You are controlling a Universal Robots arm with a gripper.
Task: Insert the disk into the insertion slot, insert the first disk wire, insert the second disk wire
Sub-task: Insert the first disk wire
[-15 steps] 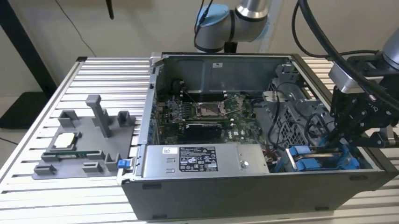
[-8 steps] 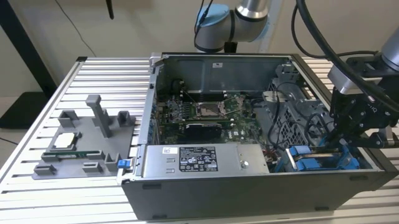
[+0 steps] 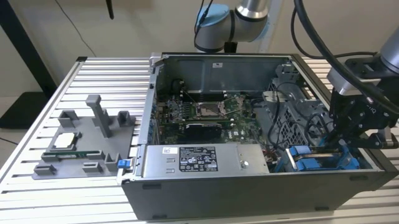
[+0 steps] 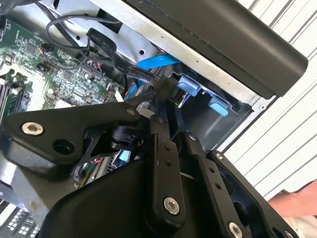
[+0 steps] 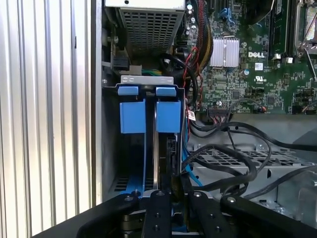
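While the gripper (image 3: 347, 140) hangs over the drive cage (image 3: 318, 161) in the corner of the open computer case (image 3: 249, 196), I see its fingers (image 5: 156, 199) pinched nearly together on the black end of a disk wire (image 4: 130, 68). Just past the fingertips, the disk (image 5: 167, 148) stands edge-on inside the cage, under the blue tabs (image 5: 168, 115).

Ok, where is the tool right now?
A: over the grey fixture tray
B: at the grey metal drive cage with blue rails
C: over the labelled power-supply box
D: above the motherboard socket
B: in the exterior view the black tool sits at the grey metal drive cage with blue rails, on that view's right.
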